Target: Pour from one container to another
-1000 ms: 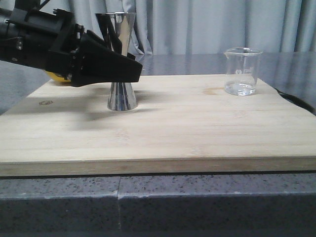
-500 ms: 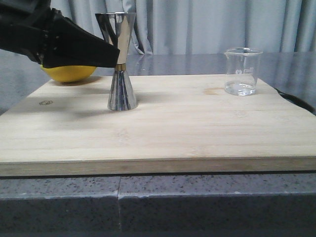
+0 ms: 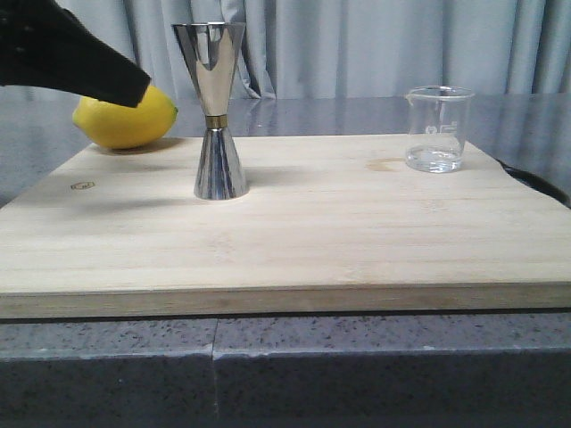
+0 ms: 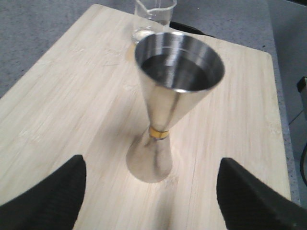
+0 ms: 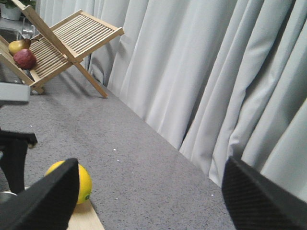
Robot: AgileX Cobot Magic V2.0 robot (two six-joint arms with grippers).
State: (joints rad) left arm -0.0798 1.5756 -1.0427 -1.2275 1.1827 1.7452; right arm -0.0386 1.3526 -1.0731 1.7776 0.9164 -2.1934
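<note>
tall shiny steel hourglass jigger (image 3: 214, 111) with a thin gold waist band is standing upright on the pale wooden board (image 3: 294, 232), left of centre. small clear glass beaker (image 3: 436, 127) is sitting well apart at the board's far right. left gripper (image 4: 151, 191) is hovering wide open — jigger ahead of its fingers, untouched. right gripper (image 5: 148, 201) is gaping open, holding nothing. yellow lemon (image 3: 125, 118) is lying behind the board's left corner.

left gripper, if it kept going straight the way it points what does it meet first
Most likely the jigger: in the left wrist view it stands upright, centred ahead of the open left gripper fingers, with the beaker behind it. How far ahead is unclear.
</note>
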